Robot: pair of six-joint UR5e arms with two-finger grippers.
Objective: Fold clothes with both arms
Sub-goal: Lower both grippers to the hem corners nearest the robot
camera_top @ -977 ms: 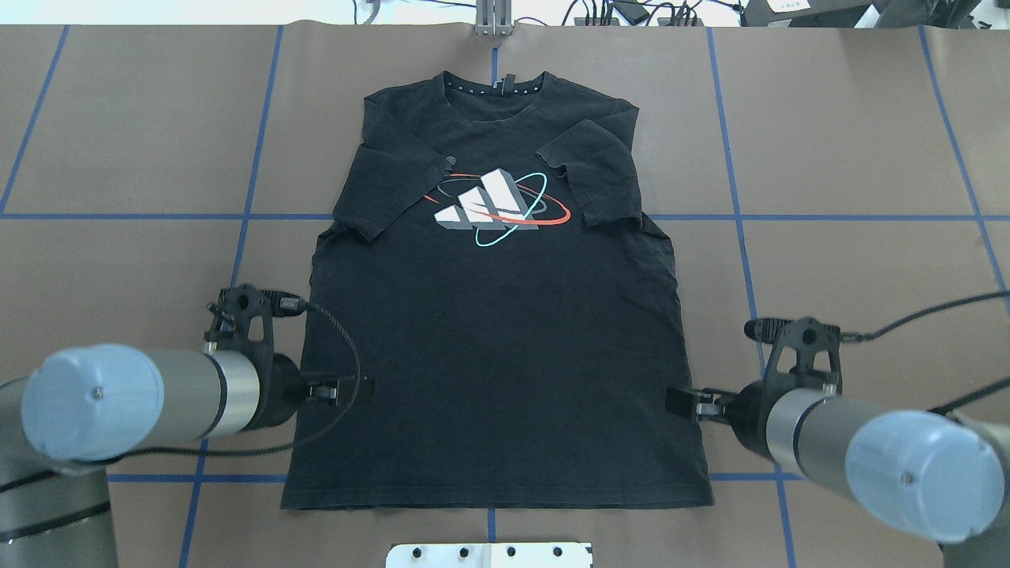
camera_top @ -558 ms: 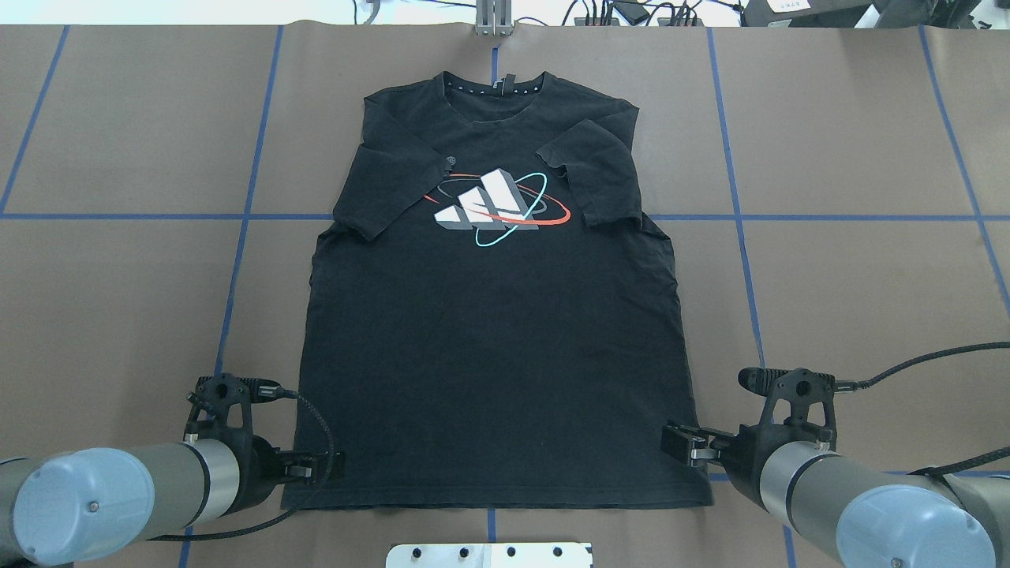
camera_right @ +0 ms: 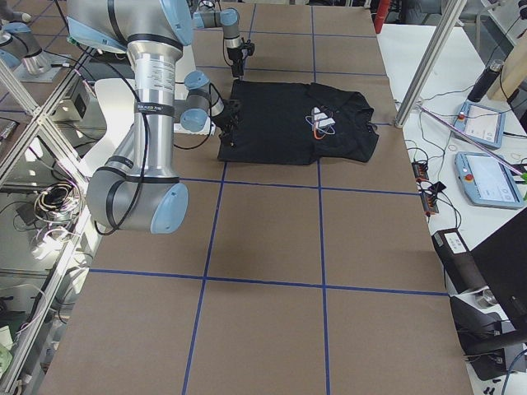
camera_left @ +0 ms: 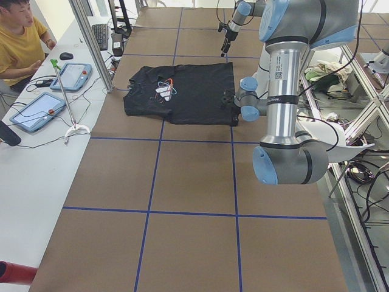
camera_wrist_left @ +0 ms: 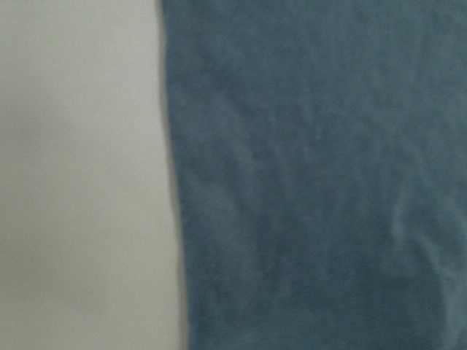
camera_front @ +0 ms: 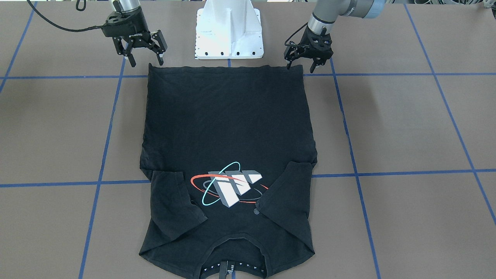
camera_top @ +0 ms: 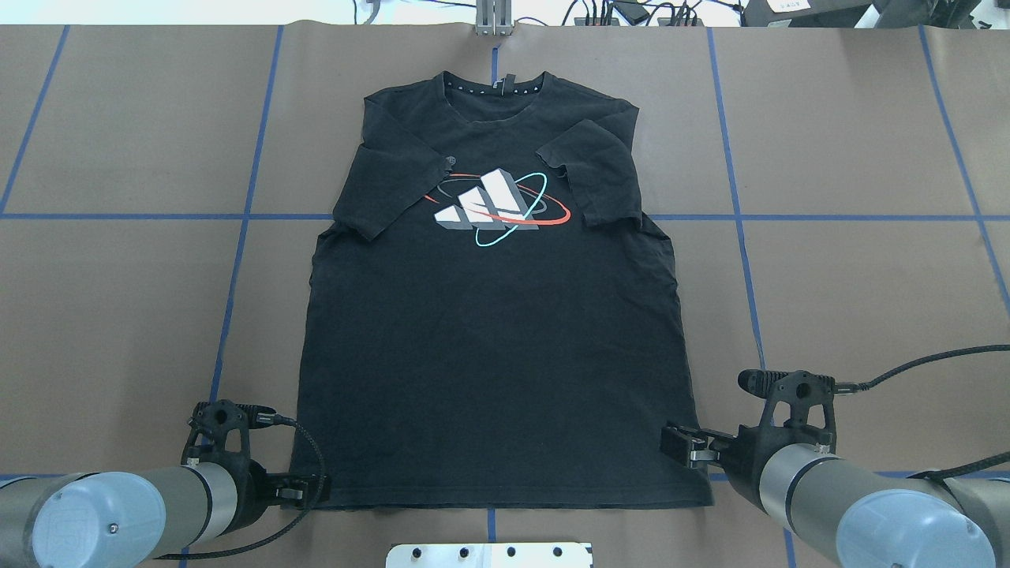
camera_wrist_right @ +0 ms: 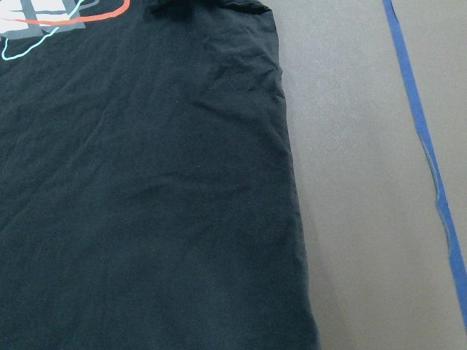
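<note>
Black short-sleeved T-shirt (camera_top: pixel 497 355) spread flat, print side up, near the middle of the brown paper-covered counter (camera_top: pixel 868 142) crossed by blue tape lines (camera_top: pixel 738 217). Collar toward the operators' edge, hem toward the robot's edge, just short of the white base pedestal (camera_front: pixel 229 31). Both sleeves (camera_top: pixel 379 185) turned inward over the chest, their tips flanking the white, red and cyan orbit logo (camera_top: pixel 497 207). Body smooth apart from faint wrinkles along the side seams. Left gripper (camera_front: pixel 301 68), a black two-finger pincer on the silver-grey left arm (camera_top: pixel 134 505) with its light-blue joint cap, down at the hem corner nearer the counter's left end. Fingers spread apart, nothing visibly between them; touching the cloth or just above it, cannot tell. From the left wrist, only a blurred, close look at the shirt's edge against the paper. Right gripper (camera_front: pixel 146 62), the same kind of black pincer on the silver-grey right arm (camera_top: pixel 860 513), by the opposite hem corner nearer the counter's right end. Fingers likewise spread wide and empty, seemingly a little above the cloth. From the right wrist, a sharp look along the shirt's side edge, blue tape off to one side and a sliver of the logo at the top. Beyond the operators' edge, a person in a yellow shirt (camera_left: pixel 18 42) seated by two tablets (camera_left: pixel 70 76) with red buttons.
</note>
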